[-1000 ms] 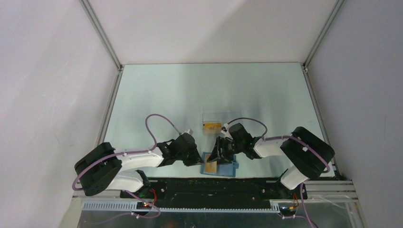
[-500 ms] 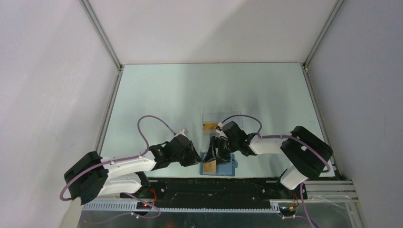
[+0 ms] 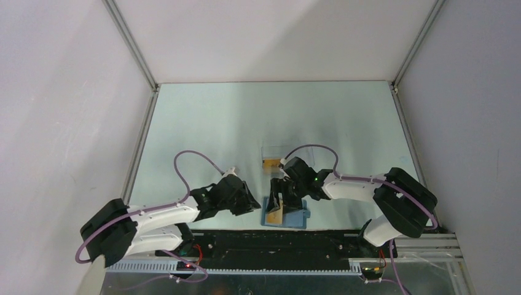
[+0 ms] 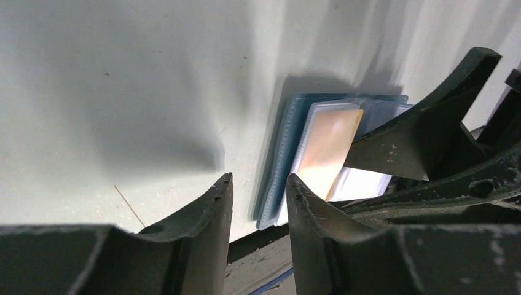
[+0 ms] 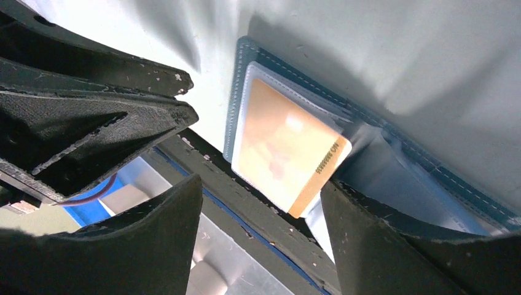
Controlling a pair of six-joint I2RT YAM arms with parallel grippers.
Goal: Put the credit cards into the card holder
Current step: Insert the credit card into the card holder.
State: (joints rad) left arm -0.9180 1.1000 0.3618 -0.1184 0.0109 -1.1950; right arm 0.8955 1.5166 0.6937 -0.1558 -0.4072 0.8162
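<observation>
The blue card holder (image 3: 296,216) lies open at the table's near edge. An orange-gold credit card (image 3: 274,214) lies on its left half, partly under a clear sleeve, with one corner sticking out (image 5: 285,147). My right gripper (image 3: 281,198) hovers just over the holder (image 5: 430,169), its jaws wide open and empty (image 5: 261,184). My left gripper (image 3: 249,206) sits just left of the holder (image 4: 289,153), its jaws a little apart with nothing between them (image 4: 259,179). The card also shows in the left wrist view (image 4: 329,144). A second orange card (image 3: 270,163) lies in the clear box.
A clear plastic box (image 3: 282,153) stands just behind the holder, under the right arm's wrist. The black base rail (image 3: 276,239) runs along the near edge right in front of the holder. Grey walls enclose the table on three sides.
My right gripper has barely moved, over the holder's left half. My left gripper has drawn back a little to the left. The card stays on the holder.
</observation>
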